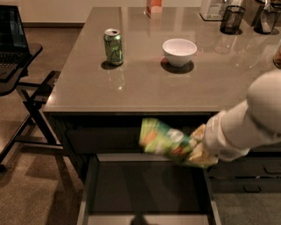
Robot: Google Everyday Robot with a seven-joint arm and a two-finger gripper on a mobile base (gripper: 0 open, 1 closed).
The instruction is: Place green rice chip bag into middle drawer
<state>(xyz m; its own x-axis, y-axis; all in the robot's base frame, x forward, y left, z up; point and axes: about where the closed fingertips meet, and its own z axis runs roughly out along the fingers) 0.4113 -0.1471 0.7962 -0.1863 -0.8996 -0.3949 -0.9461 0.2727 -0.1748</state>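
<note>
The green rice chip bag (166, 141) hangs in the air in front of the counter's edge, above the open middle drawer (149, 189). My gripper (198, 151) is shut on the bag's right end, at the end of my white arm (252, 118) that reaches in from the right. The bag is tilted, its left end higher. The drawer is pulled out, dark grey with a flat bare bottom and paler side rims (89, 184).
On the grey counter (145, 83) stand a green soda can (113, 46), a white bowl (179, 52), a black mesh cup (232, 19) and an orange box (154, 6). A folding stand with a laptop (17, 57) is at the left. More drawers (246, 176) lie to the right.
</note>
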